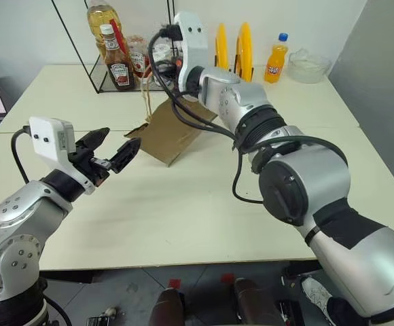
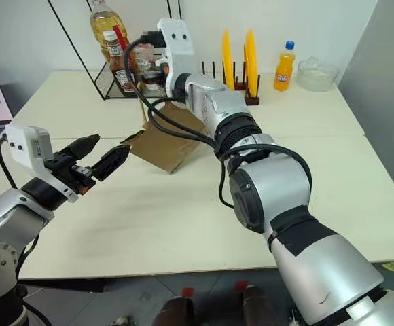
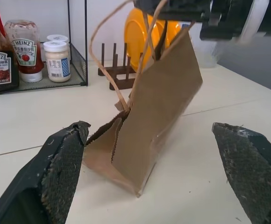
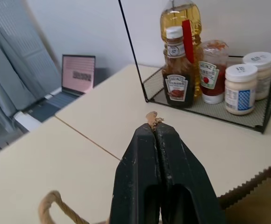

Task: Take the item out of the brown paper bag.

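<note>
The brown paper bag [image 1: 173, 132] hangs tilted, its lower corner on the cream table [image 1: 204, 210] and its mouth facing left. Its string handles [image 3: 105, 42] rise to my right gripper [image 4: 153, 128], which is shut on them above the bag; a scrap of string pokes out between its fingertips. My left gripper [image 1: 121, 138] is open, level, just left of the bag's mouth and apart from it. In the left wrist view the bag [image 3: 159, 107] stands between the two black fingers [image 3: 63, 172]. The item is hidden.
A black wire rack [image 1: 109, 85] at the back left holds ketchup bottles [image 1: 119, 64], an oil bottle and jars. Yellow plates [image 1: 243, 51] stand in a wooden rack behind the bag. An orange soda bottle [image 1: 276, 60] and a glass bowl [image 1: 308, 66] sit back right. A laptop [image 4: 77, 74] lies far left.
</note>
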You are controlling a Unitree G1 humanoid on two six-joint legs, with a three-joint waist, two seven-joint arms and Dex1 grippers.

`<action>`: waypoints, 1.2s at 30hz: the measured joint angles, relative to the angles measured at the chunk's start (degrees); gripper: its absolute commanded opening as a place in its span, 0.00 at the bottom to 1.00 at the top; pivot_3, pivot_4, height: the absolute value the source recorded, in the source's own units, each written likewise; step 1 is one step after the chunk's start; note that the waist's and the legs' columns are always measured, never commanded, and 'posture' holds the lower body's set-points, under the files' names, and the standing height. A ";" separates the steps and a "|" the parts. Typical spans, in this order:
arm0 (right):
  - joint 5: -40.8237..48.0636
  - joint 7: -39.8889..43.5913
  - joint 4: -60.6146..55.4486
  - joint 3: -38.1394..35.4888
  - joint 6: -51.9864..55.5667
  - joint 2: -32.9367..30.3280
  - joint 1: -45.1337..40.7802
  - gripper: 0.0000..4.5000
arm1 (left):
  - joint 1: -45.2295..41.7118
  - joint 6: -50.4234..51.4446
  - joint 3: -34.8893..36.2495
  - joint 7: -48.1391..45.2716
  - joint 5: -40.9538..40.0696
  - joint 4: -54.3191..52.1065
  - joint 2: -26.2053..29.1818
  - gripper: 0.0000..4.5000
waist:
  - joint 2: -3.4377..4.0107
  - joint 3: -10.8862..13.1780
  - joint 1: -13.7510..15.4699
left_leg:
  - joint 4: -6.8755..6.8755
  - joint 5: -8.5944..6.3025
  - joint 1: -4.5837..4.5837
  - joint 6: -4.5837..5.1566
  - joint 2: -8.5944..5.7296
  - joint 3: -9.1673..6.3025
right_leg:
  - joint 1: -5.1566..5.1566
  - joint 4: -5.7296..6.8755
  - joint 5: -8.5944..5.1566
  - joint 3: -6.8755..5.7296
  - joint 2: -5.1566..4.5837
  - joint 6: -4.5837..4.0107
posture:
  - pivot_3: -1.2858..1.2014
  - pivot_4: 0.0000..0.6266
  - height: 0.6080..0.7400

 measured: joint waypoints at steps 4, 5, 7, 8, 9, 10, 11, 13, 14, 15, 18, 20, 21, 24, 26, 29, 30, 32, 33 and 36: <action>-3.10 1.37 -0.89 3.44 -0.49 -3.27 2.89 0.01 | -0.45 -0.91 -0.25 -0.13 0.13 0.16 0.00 1.00 | 0.00 0.00 -0.03 | -0.01 0.00 0.01 0.00 0.00 0.00 | 0.00 0.01 0.00 0.00 0.00 0.00 | 0.52 0.24 1.00; -3.48 1.96 -1.27 4.00 -0.50 -3.81 3.47 0.01 | -0.85 -1.08 -0.40 -0.32 0.20 0.36 0.01 1.00 | 0.00 0.00 -0.04 | -0.01 0.00 0.01 0.00 0.01 0.00 | -0.01 0.02 0.00 0.00 0.00 0.00 | 0.52 0.24 1.00; -4.26 2.90 -2.02 5.36 -0.48 -4.34 3.98 0.01 | -2.25 -1.49 -1.34 -0.51 0.48 1.40 0.11 1.00 | 0.00 0.00 -0.12 | -0.01 0.00 0.02 0.00 0.01 -0.01 | -0.02 0.03 0.00 0.00 0.01 0.00 | 0.52 0.24 1.00; -4.69 3.38 -2.46 5.79 -0.45 -4.40 4.03 0.01 | -2.76 -1.78 -1.76 -0.59 0.57 1.77 0.13 1.00 | 0.00 0.00 -0.25 | -0.02 0.00 0.02 0.00 0.02 -0.01 | -0.02 0.03 0.00 0.00 0.02 0.00 | 0.52 0.24 1.00; -5.14 3.98 -3.35 6.42 -0.26 -4.53 4.24 0.01 | -3.19 -2.10 -2.24 -0.79 0.76 2.09 0.13 1.00 | 0.00 0.00 -0.36 | -0.02 0.00 0.02 0.00 0.02 -0.01 | -0.02 0.03 0.00 0.00 0.02 0.00 | 0.52 0.24 1.00; -5.35 4.51 -4.43 6.96 -0.03 -4.72 4.64 0.01 | -3.73 -2.22 -2.71 -1.09 0.89 2.53 0.14 1.00 | 0.00 0.00 -0.34 | -0.03 0.00 0.02 0.00 0.02 -0.02 | -0.02 0.03 0.00 -0.01 0.02 -0.01 | 0.52 0.24 1.00; -5.39 4.76 -5.24 7.47 0.19 -4.82 5.01 0.01 | -4.06 -2.35 -3.07 -1.36 1.06 2.97 0.14 1.00 | 0.00 0.00 -0.33 | -0.02 0.00 0.01 0.00 0.02 -0.03 | -0.01 0.03 0.00 -0.02 0.02 -0.01 | 0.52 0.24 1.00; -5.41 5.70 -7.46 8.10 1.68 -5.14 6.34 0.01 | -4.32 -2.45 -3.87 -1.72 1.46 3.93 0.14 1.00 | 0.00 0.00 -0.26 | -0.01 0.00 0.01 0.00 0.02 -0.03 | -0.01 0.02 0.00 -0.02 0.01 -0.01 | 0.52 0.24 1.00; -5.42 5.93 -8.54 8.55 2.83 -5.41 6.88 0.01 | -4.39 -2.46 -4.08 -1.75 1.70 4.27 0.14 1.00 | 0.00 0.00 -0.22 | -0.01 0.00 0.01 0.00 0.01 -0.03 | -0.01 0.02 0.00 -0.02 0.01 -0.01 | 0.52 0.24 1.00; -5.40 6.13 -10.22 8.72 4.06 -5.66 7.69 0.01 | -4.54 -2.48 -4.30 -1.81 1.89 4.43 0.14 1.00 | 0.00 0.00 -0.15 | -0.01 0.00 0.01 0.00 0.01 -0.04 | -0.01 0.03 0.00 -0.03 0.01 -0.01 | 0.52 0.24 1.00; -5.32 6.58 -15.95 9.80 8.71 -6.04 10.24 0.01 | -5.17 -3.20 -4.59 -2.02 2.41 4.68 0.14 1.00 | 0.00 0.00 -0.11 | -0.01 0.00 0.01 0.00 0.02 -0.06 | -0.01 0.04 0.00 -0.04 0.01 -0.01 | 0.52 0.24 1.00; -5.22 6.53 -20.73 10.17 12.65 -6.12 12.25 0.01 | -5.28 -3.54 -4.81 -2.22 2.64 4.74 0.13 1.00 | 0.00 0.00 -0.11 | -0.01 0.00 0.01 0.00 0.02 -0.08 | -0.01 0.04 0.01 -0.05 0.01 -0.01 | 0.52 0.24 1.00; -5.17 6.46 -22.91 10.29 14.67 -6.15 13.08 0.01 | -5.28 -3.59 -4.86 -2.32 2.71 4.80 0.12 1.00 | 0.00 0.00 -0.11 | -0.01 0.00 0.01 0.00 0.02 -0.09 | -0.01 0.05 0.01 -0.06 0.01 -0.01 | 0.52 0.24 1.00; -4.52 5.52 -30.86 10.65 21.75 -6.13 16.07 0.01 | -5.29 -3.76 -5.24 -2.58 2.92 5.16 0.10 1.00 | 0.00 0.00 -0.07 | 0.00 0.00 0.00 0.00 0.02 -0.10 | -0.01 0.05 0.01 -0.08 0.01 -0.01 | 0.52 0.24 1.00; -3.51 4.44 -35.99 10.76 26.40 -5.94 18.13 0.01 | -5.29 -3.87 -5.50 -2.71 2.97 5.32 0.05 1.00 | 0.00 0.00 -0.06 | -0.01 0.00 0.00 0.00 0.02 -0.11 | -0.01 0.05 0.01 -0.09 0.01 -0.01 | 0.52 0.24 1.00; -2.86 2.37 -41.40 10.75 31.63 -5.64 19.79 0.01 | -5.28 -4.34 -5.58 -2.75 2.99 5.35 0.04 1.00 | 0.00 0.00 -0.05 | 0.00 0.00 0.00 0.00 0.02 -0.12 | -0.01 0.06 0.01 -0.10 0.01 -0.01 | 0.52 0.24 1.00; -2.83 1.59 -42.88 10.74 33.08 -5.61 20.01 0.01 | -5.27 -4.45 -5.58 -2.75 3.00 5.34 0.04 1.00 | 0.00 0.00 -0.05 | 0.00 0.00 0.00 0.00 0.02 -0.13 | -0.01 0.06 0.01 -0.10 0.01 -0.01 | 0.52 0.24 1.00; -2.32 0.23 -45.82 10.71 35.74 -5.59 20.47 0.01 | -5.13 -4.59 -5.58 -2.72 3.02 5.35 0.04 1.00 | 0.00 0.00 -0.04 | 0.00 0.00 0.00 0.00 0.02 -0.13 | -0.01 0.04 0.01 -0.11 0.01 -0.01 | 0.52 0.24 1.00; -1.99 -0.38 -47.09 10.70 36.73 -5.56 20.95 0.01 | -5.00 -4.63 -5.58 -2.70 3.02 5.35 0.03 1.00 | 0.00 0.00 -0.03 | 0.00 0.00 0.00 0.00 0.02 -0.13 | 0.00 0.04 0.01 -0.11 0.01 -0.01 | 0.52 0.24 1.00; -1.32 -1.10 -48.41 10.74 37.88 -5.66 22.10 0.01 | -4.80 -4.69 -5.58 -2.53 3.06 5.34 -0.11 1.00 | 0.00 0.00 -0.03 | 0.00 0.00 0.00 0.00 0.02 -0.12 | 0.00 0.03 0.01 -0.11 0.01 -0.01 | 0.52 0.24 1.00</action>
